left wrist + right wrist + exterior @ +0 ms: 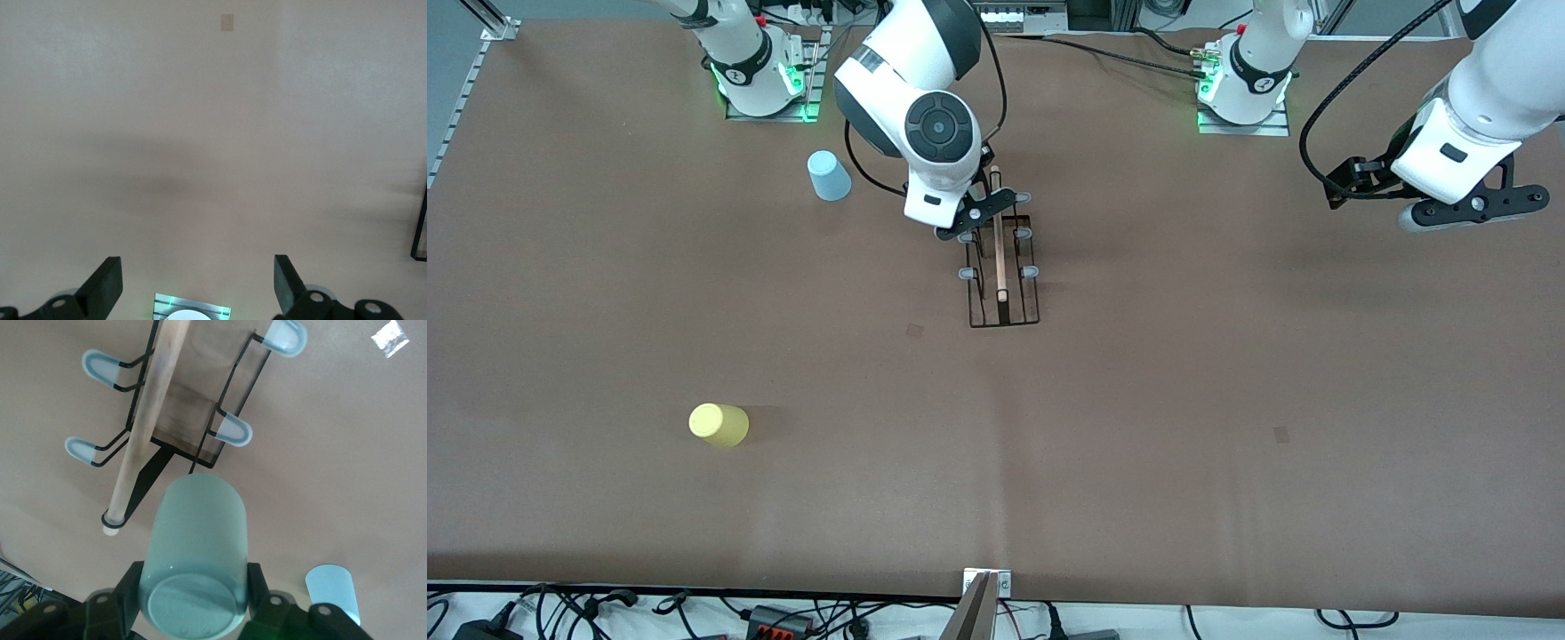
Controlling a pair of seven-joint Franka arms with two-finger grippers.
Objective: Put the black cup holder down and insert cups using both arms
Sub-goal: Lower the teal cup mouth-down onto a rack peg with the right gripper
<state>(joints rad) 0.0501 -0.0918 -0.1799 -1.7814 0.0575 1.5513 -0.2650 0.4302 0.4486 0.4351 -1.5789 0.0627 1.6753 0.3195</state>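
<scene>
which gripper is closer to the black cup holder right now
Right. The right gripper, shut on the pale green cup, hangs directly over the black cup holder. The left gripper waits open over bare table toward the left arm's end.

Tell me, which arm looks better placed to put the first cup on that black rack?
The right arm, probably. Its hand is shut on the pale green cup just above the black cup holder. The left hand hangs open and empty over bare table, waiting.
</scene>
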